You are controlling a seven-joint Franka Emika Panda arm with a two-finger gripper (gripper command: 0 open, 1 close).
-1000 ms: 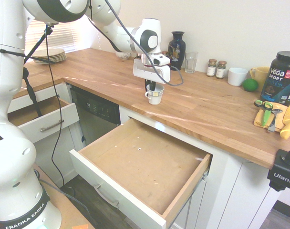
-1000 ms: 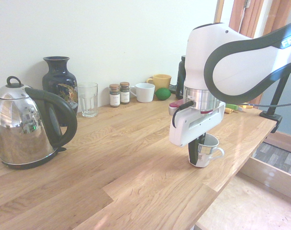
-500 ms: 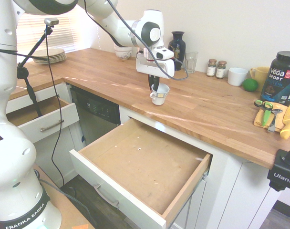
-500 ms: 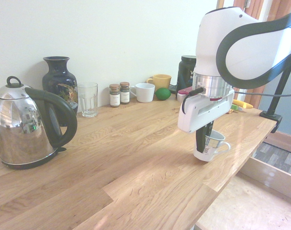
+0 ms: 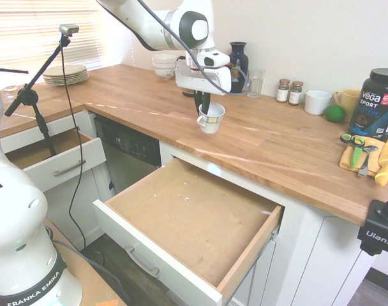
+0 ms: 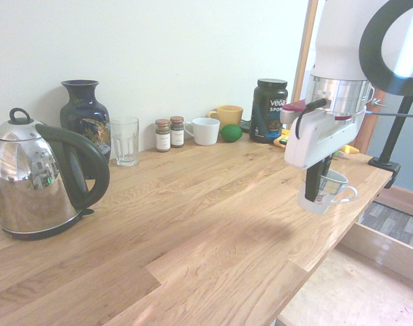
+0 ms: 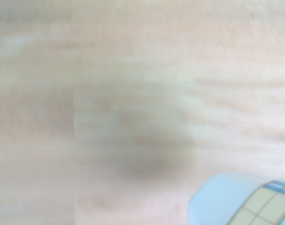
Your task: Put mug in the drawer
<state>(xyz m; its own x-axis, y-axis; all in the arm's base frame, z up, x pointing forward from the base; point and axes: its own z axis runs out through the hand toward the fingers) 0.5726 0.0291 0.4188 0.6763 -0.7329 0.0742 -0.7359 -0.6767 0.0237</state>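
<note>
Carrying the mug (image 5: 210, 118) clear of the countertop (image 5: 277, 146) is the step in hand: the gripper (image 5: 204, 109) points straight down, its fingers clamped on the mug's rim wall, one inside the cup and one outside. The mug hangs tilted in the air above the wood, handle (image 6: 346, 195) turned outward in the second exterior view. The drawer (image 5: 187, 223) stands pulled fully open, at about five o'clock from the mug in the first exterior view, its bare wood floor holding nothing but a few specks.

To do this well, I judge the arm should cross the counter's front edge with the cup's base well above it, then descend over the middle of the drawer floor, away from the white front panel (image 5: 152, 261) and the side walls. Because the cup hangs tilted from a one-sided pinch, slow travel should keep it from swinging, and the release should wait until the base rests on the wood.
</note>
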